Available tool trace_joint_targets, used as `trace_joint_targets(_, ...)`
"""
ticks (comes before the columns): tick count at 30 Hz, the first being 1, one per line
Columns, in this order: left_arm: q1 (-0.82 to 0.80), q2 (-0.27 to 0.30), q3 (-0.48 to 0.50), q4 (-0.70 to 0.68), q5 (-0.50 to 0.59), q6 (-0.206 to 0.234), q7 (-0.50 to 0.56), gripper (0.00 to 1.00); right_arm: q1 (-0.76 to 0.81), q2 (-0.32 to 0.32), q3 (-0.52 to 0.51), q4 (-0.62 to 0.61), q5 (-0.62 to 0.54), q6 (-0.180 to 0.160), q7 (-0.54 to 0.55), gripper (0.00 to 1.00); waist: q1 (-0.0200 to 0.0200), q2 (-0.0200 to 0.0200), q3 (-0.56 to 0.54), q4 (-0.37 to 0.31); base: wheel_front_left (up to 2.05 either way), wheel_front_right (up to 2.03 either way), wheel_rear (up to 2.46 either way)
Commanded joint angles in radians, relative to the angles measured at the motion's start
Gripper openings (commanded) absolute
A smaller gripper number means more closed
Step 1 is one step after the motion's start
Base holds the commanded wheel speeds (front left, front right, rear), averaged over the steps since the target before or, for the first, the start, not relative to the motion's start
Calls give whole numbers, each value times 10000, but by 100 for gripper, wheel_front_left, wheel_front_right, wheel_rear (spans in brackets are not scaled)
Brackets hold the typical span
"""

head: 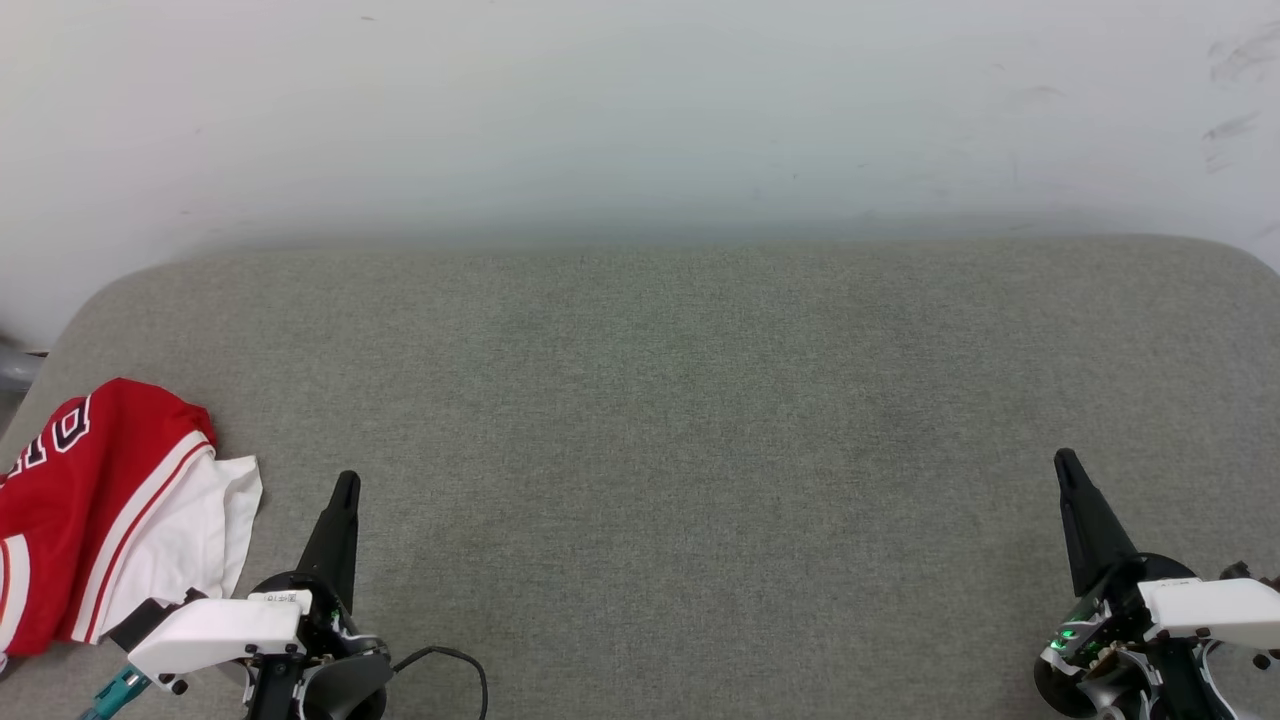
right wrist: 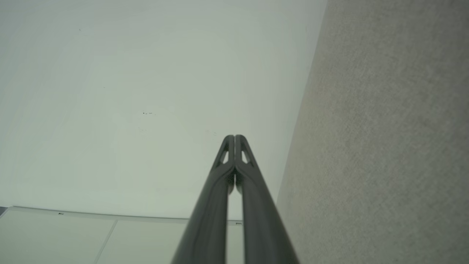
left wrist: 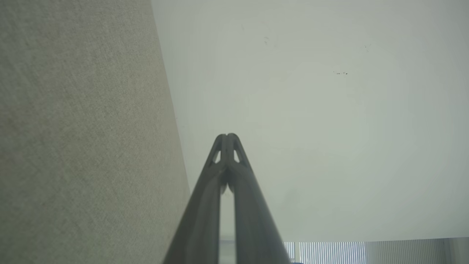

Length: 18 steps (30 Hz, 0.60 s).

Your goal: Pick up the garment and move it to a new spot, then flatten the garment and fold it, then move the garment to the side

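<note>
The garment [head: 90, 500] is bright red with a white sleeve, trimmed in red-and-white stripes, and its letters are black outlined in white. The bench [head: 640, 450] is a plain muted grey with a fine woven fleck. The wall [head: 640, 100] is off-white with a few dark scuffs. The left tool [head: 346, 482] and right tool [head: 1063, 460] are black with white housings. Small green lights glow at the base of the right one.

The left gripper [head: 346, 482] sits at the lower left of the head view and the right gripper [head: 1064, 460] at the lower right. Both point up the frame, jaws closed tip to tip, gripping nothing.
</note>
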Motion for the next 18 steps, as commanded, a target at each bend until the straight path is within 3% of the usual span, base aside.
trace_joint_targets(1, -62, -14, 21, -6, 5, -45, 43, 0, -110, 21, 0, 3, 40, -3, 4, 0, 0, 0, 0, 0, 0, 0, 0)
trace_joint_targets(18, -62, -14, 21, -6, 5, -45, 43, 0, -110, 21, 0, 3, 40, -3, 4, 0, 0, 0, 0, 0, 0, 0, 0)
